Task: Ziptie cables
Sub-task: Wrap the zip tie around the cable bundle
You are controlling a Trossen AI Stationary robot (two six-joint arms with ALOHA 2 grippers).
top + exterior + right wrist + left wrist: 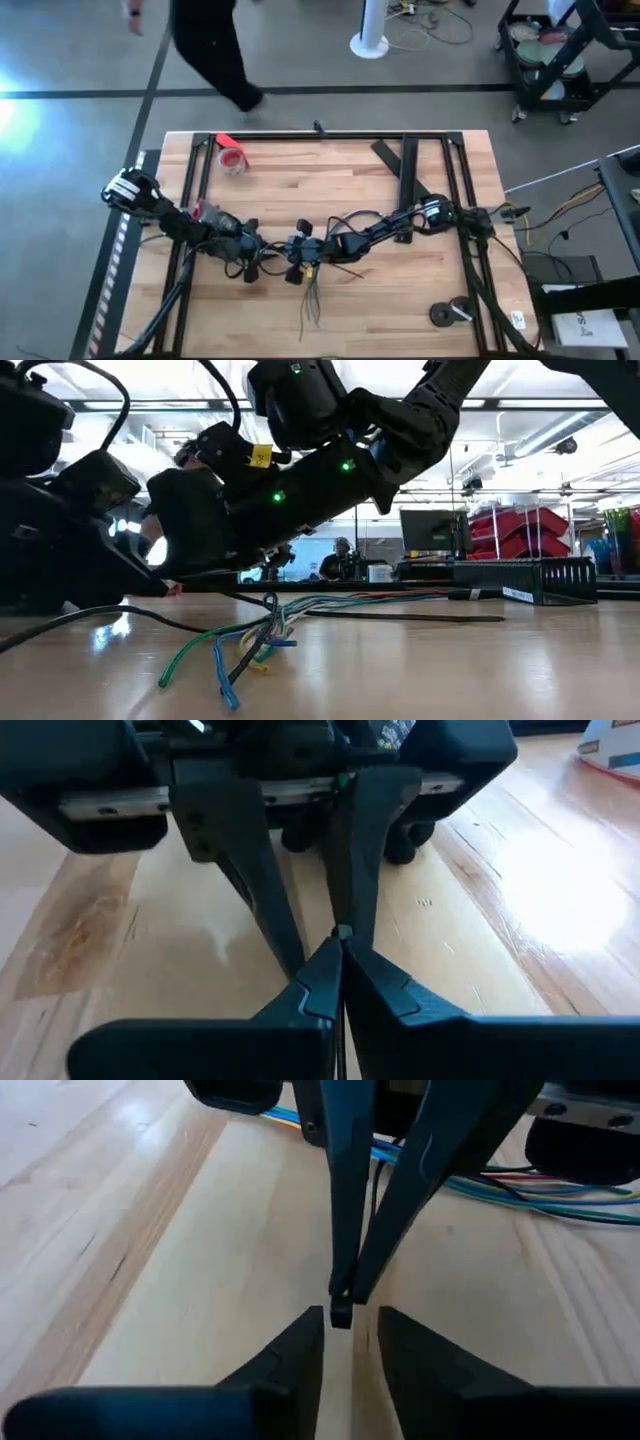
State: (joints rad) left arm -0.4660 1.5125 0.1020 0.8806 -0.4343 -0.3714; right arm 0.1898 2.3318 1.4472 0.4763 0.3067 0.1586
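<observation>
High view shows you both arms meeting over the middle of the wooden counter (pixel 400 300), the left gripper (pixel 283 246) and the right gripper (pixel 312 246) nose to nose just above where the cables (pixel 312 295) trail toward the near edge. In the right wrist view your right fingers (pixel 325 982) are clenched on a small dark tip that I take to be the end of the ziptie (pixel 342 933), though it is too thin to follow along its length. In the left wrist view the left fingers (pixel 300 1342) stand released, with a narrow gap between them, and the same dark tip (pixel 340 1315) sits just at the mouth of that gap, not yet pinched. From the low view the cables (pixel 235 640) lie loose on the counter under the two arms, green, blue and pale ends splayed toward the camera and not gathered. My judgement is that you are at a handover or a threading step, and the risks are plain: if the left fingers close off-centre, the tip may skid out sideways and drop; if the right lets go early, the strip may spring away; and since the two grippers are nearly touching, a small overshoot could knock them together. A roll of red tape (pixel 232 158) lies well apart at the far left.
</observation>
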